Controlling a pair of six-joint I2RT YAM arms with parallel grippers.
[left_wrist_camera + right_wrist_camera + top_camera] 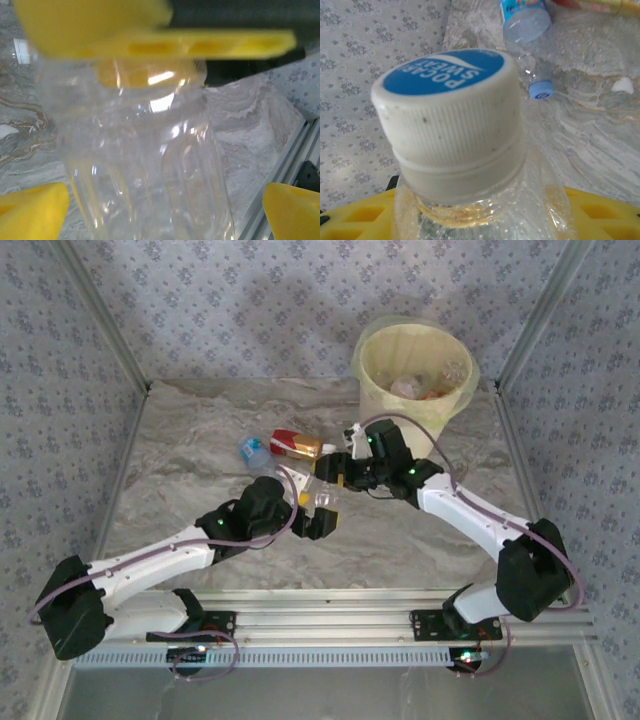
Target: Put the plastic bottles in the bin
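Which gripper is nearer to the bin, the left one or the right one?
Right. The right gripper lies just near-left of the bin, closed on a clear bottle; the left gripper is farther, on the bottle's near side.

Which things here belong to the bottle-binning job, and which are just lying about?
Job: white-capped clear bottle in the right gripper; blue-labelled bottle; red-labelled bottle; bin, with bottles inside.
Lying about: small white scrap on the table.
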